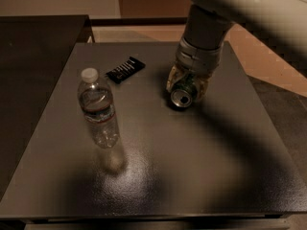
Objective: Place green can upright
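End effector (186,88) clamped on green can (182,97); can not upright.

The single arm comes down from above, well to the picture-right of the bottle (98,110) and a little further back on the surface (192,171). The end effector is narrow, one finger on each flank of the can, so the can sits directly between and below the fingers rather than off to a side. The can's long axis is tilted steeply: the silver top with its pull-tab faces the camera, and the base end is hidden up between the fingers. The green body shows only as a short band above the rim. I cannot tell if the lower edge touches the surface. Judgement: the coming move is a lift with the axis still tilted, toward the bottle side.
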